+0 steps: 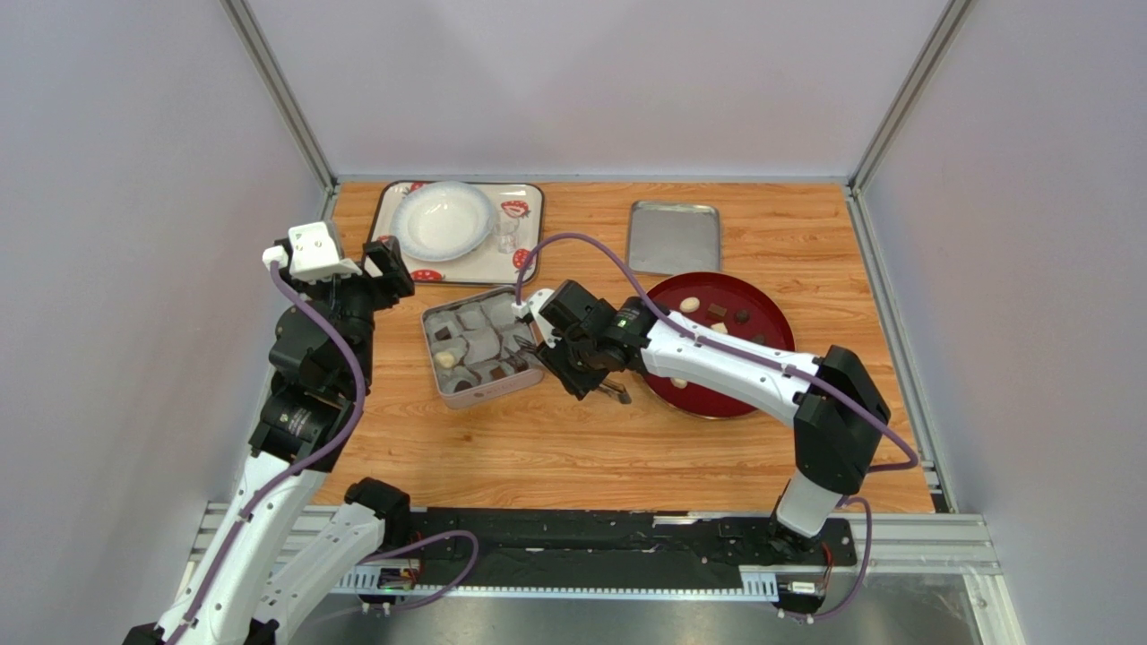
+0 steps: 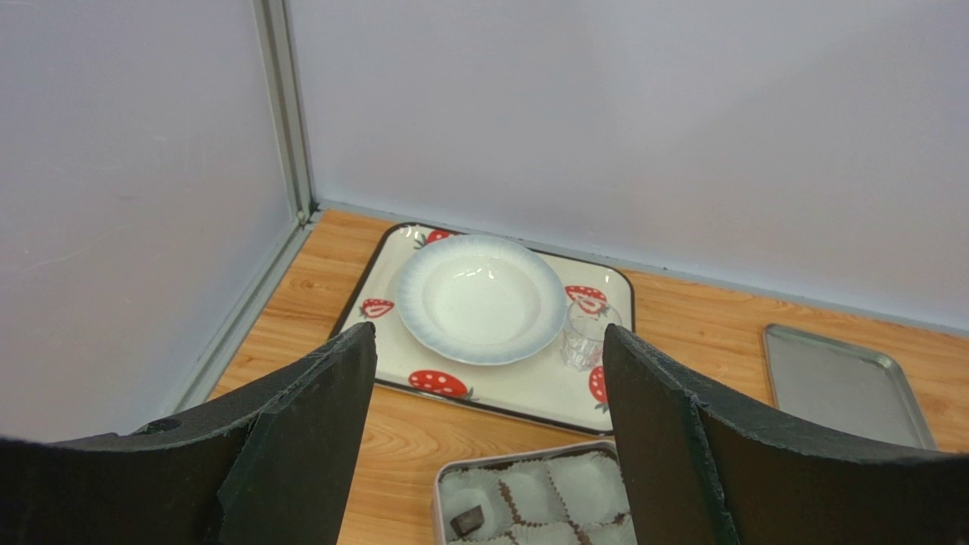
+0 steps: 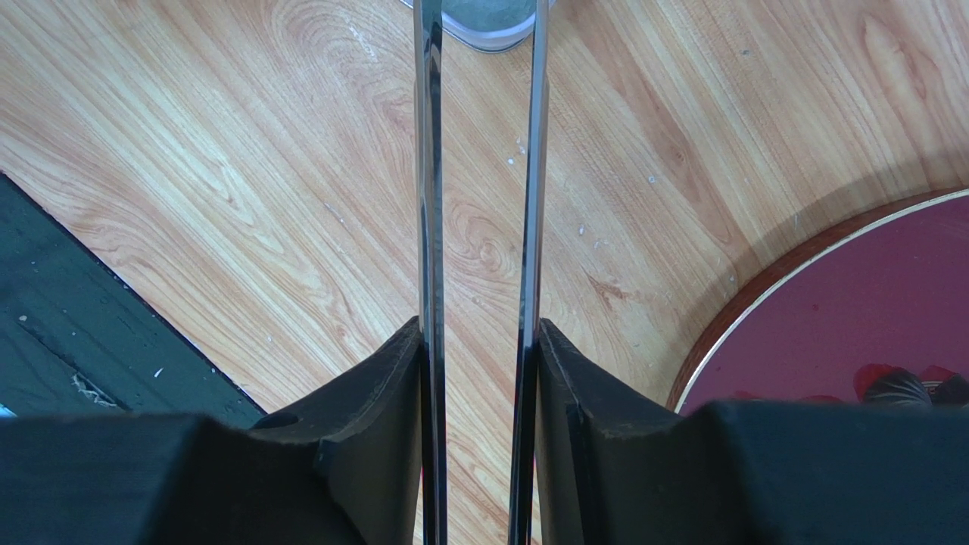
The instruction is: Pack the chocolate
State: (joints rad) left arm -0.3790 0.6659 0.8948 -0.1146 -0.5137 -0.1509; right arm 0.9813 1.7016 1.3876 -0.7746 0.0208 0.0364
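Several chocolate pieces (image 1: 718, 313), dark and cream, lie on the dark red plate (image 1: 768, 323). A few more sit in paper cups in the open tin (image 1: 434, 329), among them a cream one (image 1: 443, 359) and a dark square (image 2: 468, 521). My right gripper (image 1: 582, 363) (image 3: 478, 329) hovers over bare wood between tin and plate, shut on metal tongs (image 3: 428, 170). Their two blades stand apart with nothing between them and reach toward a corner of the tin (image 3: 489, 21). My left gripper (image 1: 391, 269) (image 2: 489, 341) is raised left of the tin, open and empty.
A strawberry-patterned tray (image 1: 525, 202) at the back left carries a white bowl (image 1: 442, 221) and a small glass (image 1: 506, 237). The tin's lid (image 1: 675, 237) lies at the back, right of the tray. A black mat (image 3: 68, 329) lines the table's near edge. Walls enclose three sides.
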